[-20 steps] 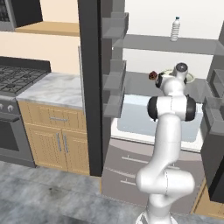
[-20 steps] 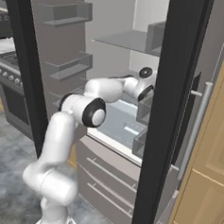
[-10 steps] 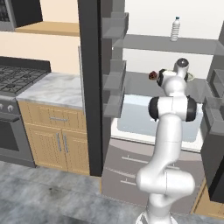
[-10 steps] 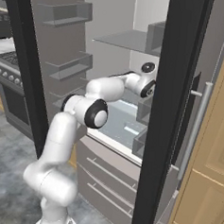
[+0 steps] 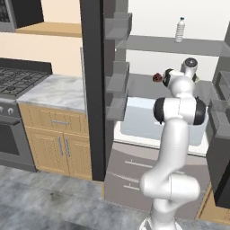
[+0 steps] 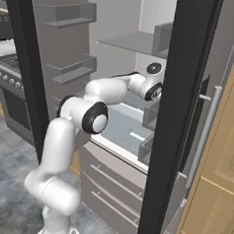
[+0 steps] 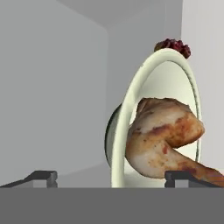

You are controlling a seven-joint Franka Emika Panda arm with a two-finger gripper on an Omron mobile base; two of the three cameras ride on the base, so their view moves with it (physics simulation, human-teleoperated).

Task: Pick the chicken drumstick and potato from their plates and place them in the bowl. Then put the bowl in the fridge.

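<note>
Left base view: arm reaches into the open fridge (image 5: 134, 90), a dark lump sits on the middle shelf by the wrist. Right base view: arm deep between the shelves. Hand view: hand (image 7: 116, 177) spread wide, gripping nothing; chicken drumstick (image 7: 164, 138) lies in the bowl (image 7: 131, 113).

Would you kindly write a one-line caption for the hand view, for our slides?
Open gripper facing the cream bowl with the drumstick inside, against the fridge's white interior.
</note>
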